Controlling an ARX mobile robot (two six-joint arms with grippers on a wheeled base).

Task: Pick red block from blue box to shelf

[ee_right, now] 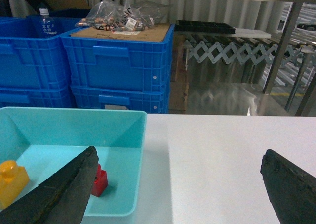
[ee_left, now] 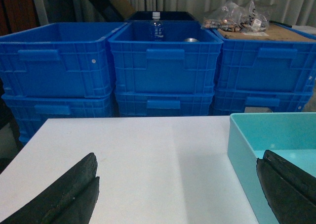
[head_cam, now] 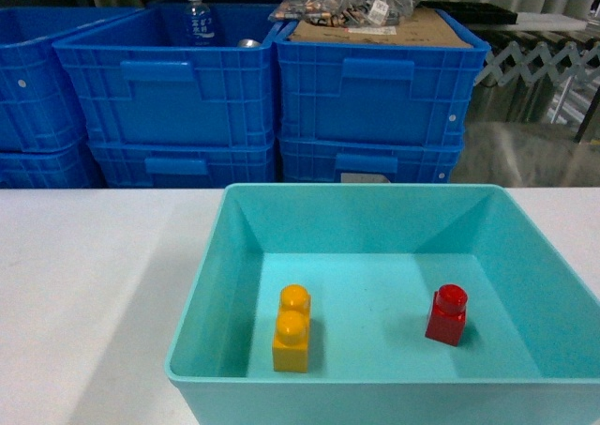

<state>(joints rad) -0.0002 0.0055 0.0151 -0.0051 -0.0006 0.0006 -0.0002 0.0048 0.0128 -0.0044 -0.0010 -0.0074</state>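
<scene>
Meanwhile, with its jaws spread wide and gripping nothing, the right gripper (ee_right: 177, 194) is hanging beside the blue box (ee_right: 139, 150), its left finger overlapping the red block (ee_right: 100, 178) in the wrist view, so the block is lying just left of the open gap; the block is sitting upright, stud up, on the box floor's right half (head_cam: 447, 314), apart from the yellow-orange brick (head_cam: 292, 329). The left gripper (ee_left: 175, 194), equally spread, is waiting over the white table (ee_left: 148, 159), farther off

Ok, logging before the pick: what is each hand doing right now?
Left hand: open, holding nothing.
Right hand: open, holding nothing.
</scene>
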